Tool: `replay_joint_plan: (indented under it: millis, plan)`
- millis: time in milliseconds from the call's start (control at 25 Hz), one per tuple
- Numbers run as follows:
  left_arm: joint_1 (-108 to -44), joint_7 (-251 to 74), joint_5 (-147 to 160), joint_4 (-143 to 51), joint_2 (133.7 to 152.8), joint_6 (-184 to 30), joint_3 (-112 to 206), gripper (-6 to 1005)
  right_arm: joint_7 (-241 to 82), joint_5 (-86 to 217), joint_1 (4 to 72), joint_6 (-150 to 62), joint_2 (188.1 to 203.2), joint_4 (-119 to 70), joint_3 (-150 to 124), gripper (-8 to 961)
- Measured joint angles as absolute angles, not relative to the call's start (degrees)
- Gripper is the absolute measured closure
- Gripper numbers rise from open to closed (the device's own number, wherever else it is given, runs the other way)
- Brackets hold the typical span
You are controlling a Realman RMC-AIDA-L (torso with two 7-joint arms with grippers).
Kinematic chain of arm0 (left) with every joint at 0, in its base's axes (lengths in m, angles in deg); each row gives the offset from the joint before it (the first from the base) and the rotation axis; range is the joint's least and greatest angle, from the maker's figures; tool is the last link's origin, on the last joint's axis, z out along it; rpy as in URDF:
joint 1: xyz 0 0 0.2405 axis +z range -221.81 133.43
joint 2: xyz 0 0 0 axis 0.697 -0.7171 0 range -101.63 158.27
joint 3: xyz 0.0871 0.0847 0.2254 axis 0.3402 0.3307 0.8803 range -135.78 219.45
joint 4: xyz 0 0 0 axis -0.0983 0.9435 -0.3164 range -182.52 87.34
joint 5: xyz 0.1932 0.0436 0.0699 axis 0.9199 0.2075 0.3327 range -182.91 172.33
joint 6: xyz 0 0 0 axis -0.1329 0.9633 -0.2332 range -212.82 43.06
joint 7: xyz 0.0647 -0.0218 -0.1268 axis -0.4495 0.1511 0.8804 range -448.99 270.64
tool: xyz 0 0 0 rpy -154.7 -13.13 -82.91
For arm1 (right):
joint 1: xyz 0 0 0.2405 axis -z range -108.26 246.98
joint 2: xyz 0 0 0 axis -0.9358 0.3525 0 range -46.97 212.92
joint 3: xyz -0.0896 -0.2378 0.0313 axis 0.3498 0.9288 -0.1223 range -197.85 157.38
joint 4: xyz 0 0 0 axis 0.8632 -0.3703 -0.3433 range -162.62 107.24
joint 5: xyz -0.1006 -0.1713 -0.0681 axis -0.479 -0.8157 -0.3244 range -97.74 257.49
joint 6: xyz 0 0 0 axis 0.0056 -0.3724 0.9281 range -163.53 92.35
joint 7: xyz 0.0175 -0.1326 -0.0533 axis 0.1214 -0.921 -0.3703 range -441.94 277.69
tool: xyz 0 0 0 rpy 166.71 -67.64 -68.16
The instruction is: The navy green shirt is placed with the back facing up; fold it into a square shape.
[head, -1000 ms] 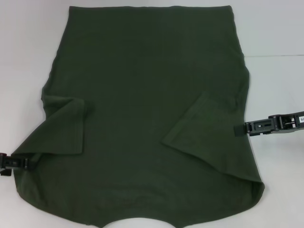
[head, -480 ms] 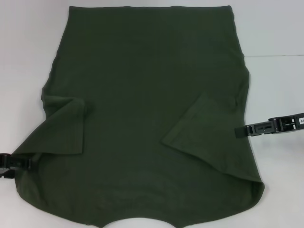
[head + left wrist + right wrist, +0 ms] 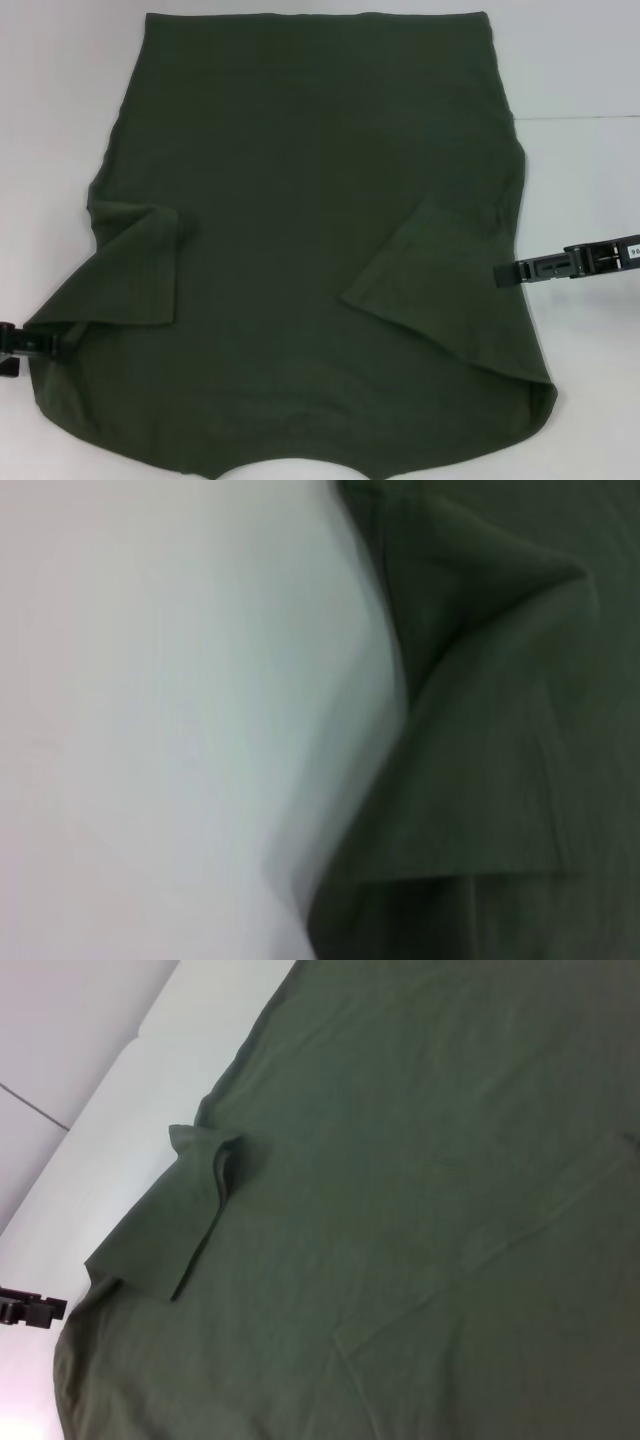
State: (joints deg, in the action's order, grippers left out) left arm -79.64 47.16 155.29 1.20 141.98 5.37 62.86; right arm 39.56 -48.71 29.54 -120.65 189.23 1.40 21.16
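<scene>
While sleeves lie folded, navy green shirt (image 3: 310, 230) spreads between left hand (image 3: 30, 343) and right hand (image 3: 515, 271)

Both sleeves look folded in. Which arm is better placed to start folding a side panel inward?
Probably left: the left gripper already touches the navy green shirt at its edge; the right gripper sits just off it.

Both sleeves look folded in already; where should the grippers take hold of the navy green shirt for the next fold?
Probably the navy green shirt at its two side edges, each gripper coming in from its own side: left gripper, right gripper already sit there, and the flat cloth offers only edges.
</scene>
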Motion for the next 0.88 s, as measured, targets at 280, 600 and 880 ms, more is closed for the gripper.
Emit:
replay_joint_plan:
  millis: [280,600,880]
  plan:
    - [-80.34,47.64,155.43,0.48,141.96,5.12,62.96,113,39.62,-48.71,29.30,-120.13,189.23,1.40,21.16,29]
    - [-80.41,48.48,155.61,0.11,141.96,4.36,63.12,115,39.60,-48.71,29.28,-119.87,189.36,1.40,21.16,28]
    - [-80.69,48.70,156.34,-1.80,141.87,3.27,63.15,118,39.60,-48.79,29.28,-119.35,189.46,1.40,21.29,28]
